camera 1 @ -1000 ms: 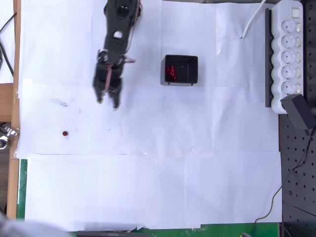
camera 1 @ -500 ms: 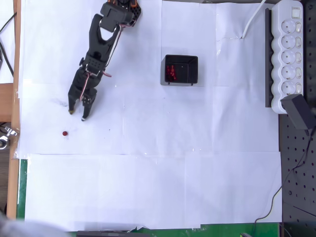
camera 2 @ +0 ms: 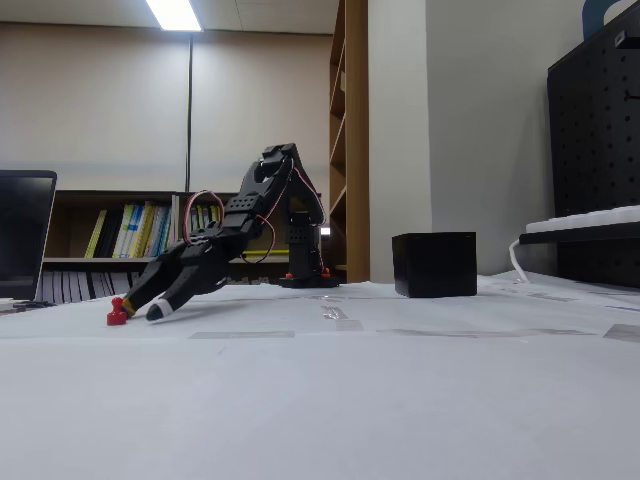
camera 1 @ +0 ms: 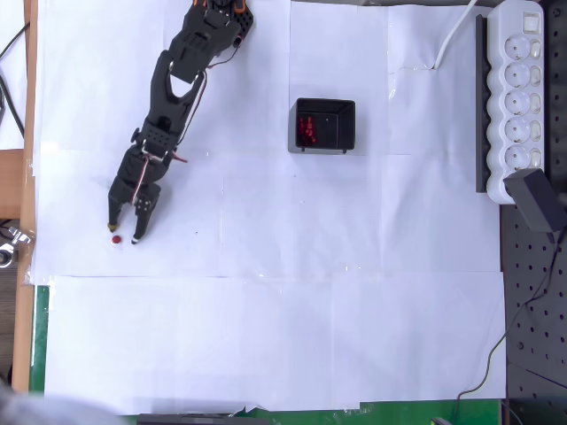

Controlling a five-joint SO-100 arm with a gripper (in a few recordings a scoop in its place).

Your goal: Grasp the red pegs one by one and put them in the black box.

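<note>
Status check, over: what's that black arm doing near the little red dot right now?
Gripper open, low over the white paper, straddling the tiny dark red round peg. Other red pegs already in the small open black box. Path clear.

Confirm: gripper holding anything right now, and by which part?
Nothing held. The gripper is open, fingertips down at the paper, with the last loose red peg lying on the sheet between the fingers, not yet clamped.
</note>
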